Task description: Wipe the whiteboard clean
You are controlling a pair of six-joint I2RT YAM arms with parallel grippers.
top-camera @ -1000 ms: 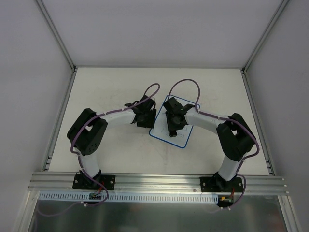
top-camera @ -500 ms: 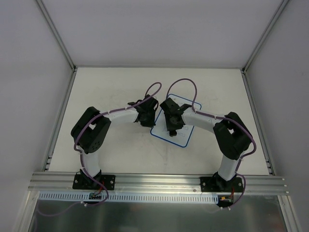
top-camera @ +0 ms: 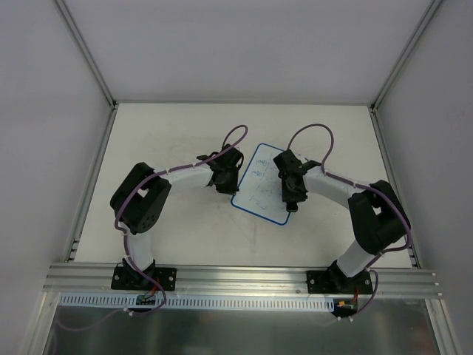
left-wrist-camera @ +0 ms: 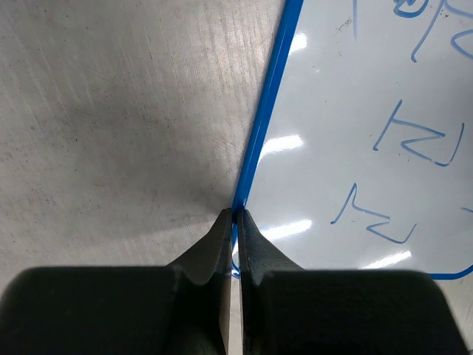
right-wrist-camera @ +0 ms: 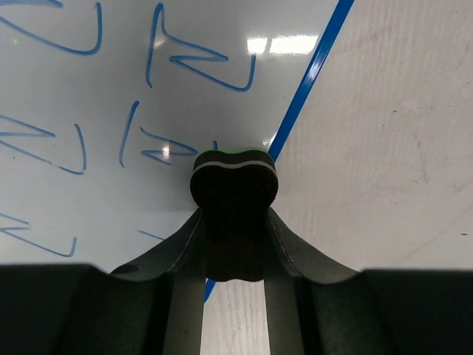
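Mostly blue-scribbled whiteboard [top-camera: 259,188]; left fingers [left-wrist-camera: 213,255] tight on rim [left-wrist-camera: 267,111], right fingers [right-wrist-camera: 179,255] tight around eraser [right-wrist-camera: 234,185].

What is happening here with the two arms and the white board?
The whiteboard lies flat on the table. The right gripper is shut on a small black eraser, placed at the board's right rim. The left gripper is shut, tips at the left rim, probably steadying the board. Blue handwritten marks cover the face, so little is erased yet.
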